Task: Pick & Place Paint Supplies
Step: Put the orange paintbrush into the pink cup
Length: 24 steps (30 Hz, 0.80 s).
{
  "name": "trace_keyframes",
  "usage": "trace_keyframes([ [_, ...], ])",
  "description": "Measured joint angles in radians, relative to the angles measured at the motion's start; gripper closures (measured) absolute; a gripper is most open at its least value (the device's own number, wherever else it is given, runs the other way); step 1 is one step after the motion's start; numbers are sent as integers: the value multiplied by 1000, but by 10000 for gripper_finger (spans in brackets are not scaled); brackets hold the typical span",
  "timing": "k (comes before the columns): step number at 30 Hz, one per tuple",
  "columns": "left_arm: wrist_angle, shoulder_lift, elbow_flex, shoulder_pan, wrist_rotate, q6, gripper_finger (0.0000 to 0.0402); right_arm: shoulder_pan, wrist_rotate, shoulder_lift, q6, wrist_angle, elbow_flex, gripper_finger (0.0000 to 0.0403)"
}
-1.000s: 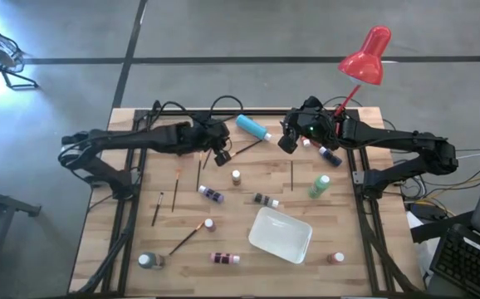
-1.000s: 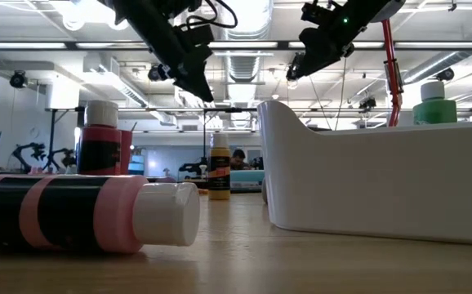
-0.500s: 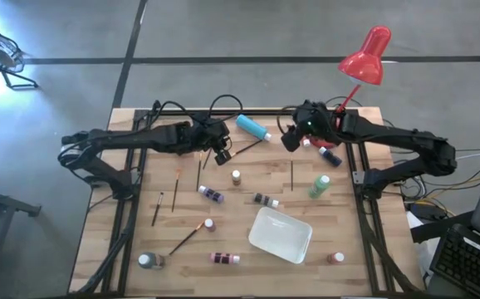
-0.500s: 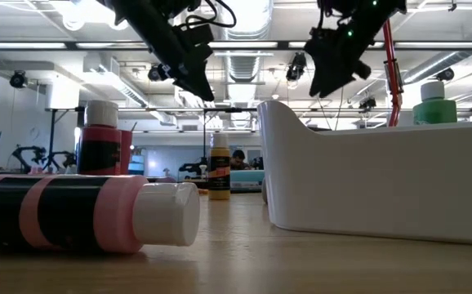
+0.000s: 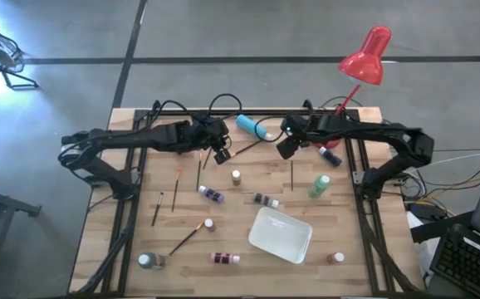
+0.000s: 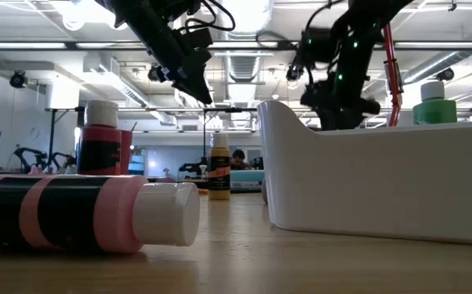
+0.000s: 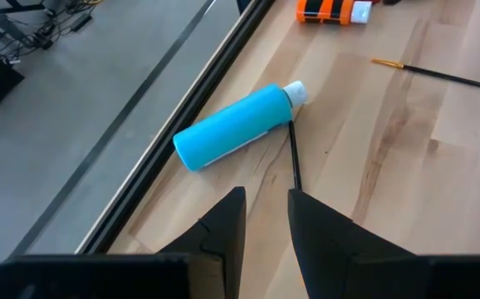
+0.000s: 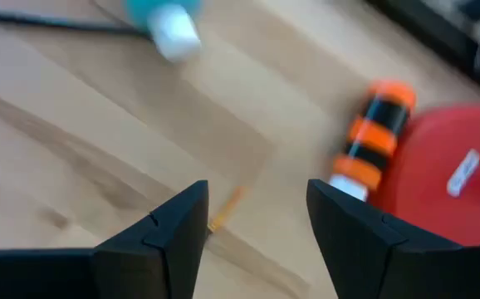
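Paint bottles and thin brushes lie scattered on the wooden table [image 5: 340, 216]. A teal bottle [image 5: 252, 127] lies on its side at the far edge, with a dark brush [image 5: 247, 149] beside its cap. My left gripper [image 5: 222, 155] hovers near them, narrowly open and with nothing in it; its wrist view shows the teal bottle [image 7: 236, 124] and the brush [image 7: 294, 154] ahead of the fingers. My right gripper [image 5: 286, 148] is open and points down over bare wood. An orange brush tip [image 8: 223, 212] shows between its fingers, and an orange-and-black bottle [image 8: 373, 137] lies beyond.
A white tray [image 5: 280, 234] sits near the front right. A red desk lamp [image 5: 366, 56] stands at the far right corner. A green bottle [image 5: 319, 184], a purple bottle [image 5: 211, 194], several other small bottles and a brush [image 5: 291, 172] lie mid-table.
My right gripper has sunk toward the table and shifted slightly toward the near side. It has also tipped from nearly level to pointing steeply down and rolled about its own axis. It stays open with nothing in it.
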Motion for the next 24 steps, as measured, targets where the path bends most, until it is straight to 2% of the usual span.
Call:
trace_keyframes([
  [8, 0, 0, 0, 2, 0, 19, 303, -37, -85, 103, 47, -13, 0, 210],
  [24, 0, 0, 0, 7, 0, 31, 301, -64, -144, 195, 58, 24, 0, 217],
])
